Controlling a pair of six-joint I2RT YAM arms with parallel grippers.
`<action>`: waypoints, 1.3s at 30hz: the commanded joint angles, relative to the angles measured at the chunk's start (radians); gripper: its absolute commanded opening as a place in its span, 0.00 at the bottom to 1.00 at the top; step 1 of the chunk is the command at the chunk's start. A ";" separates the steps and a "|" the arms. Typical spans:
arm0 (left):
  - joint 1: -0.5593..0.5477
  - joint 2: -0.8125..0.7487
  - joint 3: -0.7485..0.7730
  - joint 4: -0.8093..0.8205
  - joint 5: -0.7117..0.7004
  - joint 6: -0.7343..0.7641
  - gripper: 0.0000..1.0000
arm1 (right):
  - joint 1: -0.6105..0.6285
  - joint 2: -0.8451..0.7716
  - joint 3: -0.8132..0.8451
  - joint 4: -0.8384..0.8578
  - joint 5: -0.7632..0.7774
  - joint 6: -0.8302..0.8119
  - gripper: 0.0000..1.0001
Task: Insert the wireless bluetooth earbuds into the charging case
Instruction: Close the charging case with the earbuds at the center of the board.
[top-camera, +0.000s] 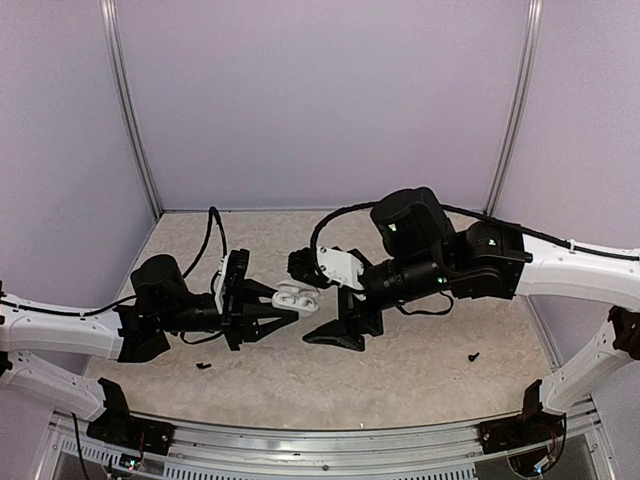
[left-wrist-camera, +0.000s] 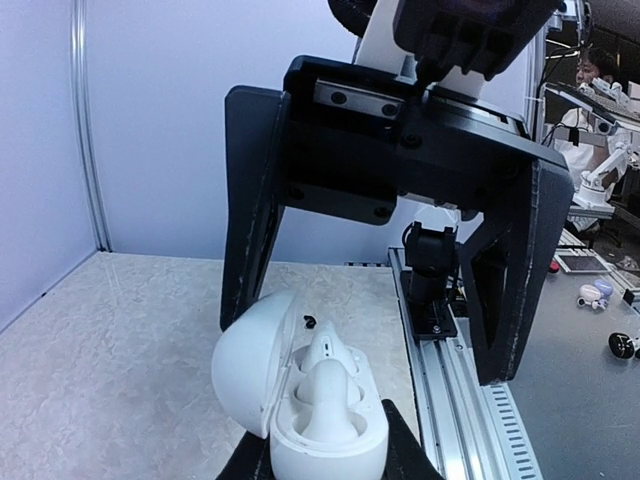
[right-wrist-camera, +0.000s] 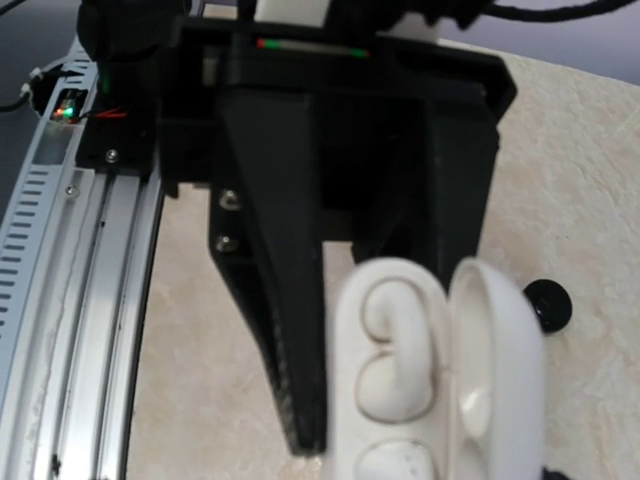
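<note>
1. Squarely over the middle of the worktop (top-camera: 420, 380), roughly midway between its far and near edges, the left gripper (top-camera: 286, 303) holds the charging case (left-wrist-camera: 330, 440) clear of the speckled surface. Its two black fingers (left-wrist-camera: 402, 455) are clamped against the case's opposite sides.
2. Seen from the left wrist, the case stands open, its rounded lid (left-wrist-camera: 250, 365) tipped back on the side that faces the far edge.
3. Both of the wireless bluetooth earbuds (left-wrist-camera: 322, 395) rest inside the base, one behind the other in the two wells, their white tops rising just above the rim. How deeply they are seated cannot be told. The right wrist view, soft in focus, shows the buds nested beside the raised lid.
4. From the right-edge side, the right gripper (left-wrist-camera: 365, 345) faces the case with its jaws spread wide, and the open case sits near its fingertips. One dark finger hangs just behind the lid and the other stands apart on the near-edge side. Whether either touches the plastic cannot be told.
5. A black screw-like bit (top-camera: 473, 356) lies on the worktop toward the right edge, and a second black bit (top-camera: 203, 366) lies toward the near-left corner. An aluminium rail (left-wrist-camera: 450, 400) runs along the near edge.
</note>
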 joint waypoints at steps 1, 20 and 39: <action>0.004 0.009 0.036 0.014 -0.034 -0.007 0.11 | -0.004 0.000 -0.004 0.009 -0.042 -0.017 0.90; 0.015 0.013 0.036 0.021 -0.034 -0.020 0.11 | -0.004 -0.033 -0.012 -0.003 -0.066 -0.028 0.75; 0.026 0.064 0.128 -0.004 -0.119 -0.253 0.07 | 0.046 -0.103 -0.141 0.235 0.382 -0.119 0.76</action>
